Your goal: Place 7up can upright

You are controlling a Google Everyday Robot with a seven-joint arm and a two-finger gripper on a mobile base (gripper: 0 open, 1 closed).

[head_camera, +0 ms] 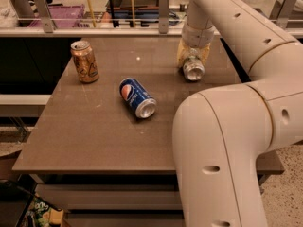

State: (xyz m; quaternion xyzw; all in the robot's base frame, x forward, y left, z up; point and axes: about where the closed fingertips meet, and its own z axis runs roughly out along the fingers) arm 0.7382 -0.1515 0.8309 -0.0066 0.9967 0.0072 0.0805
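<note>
The 7up can [193, 71] lies on its side at the back right of the brown table [94, 136], its silver end facing the camera. Only a little of its pale body shows. My gripper [193, 62] comes down from above at the end of the cream arm. Its yellowish fingers [182, 56] stand on either side of the can and are closed against it. The can still rests on the table top.
A blue Pepsi can [137, 97] lies on its side at the table's middle. A gold can [84, 61] stands upright at the back left. My arm's large cream elbow [222, 141] covers the table's front right. A railing and clutter stand behind the table.
</note>
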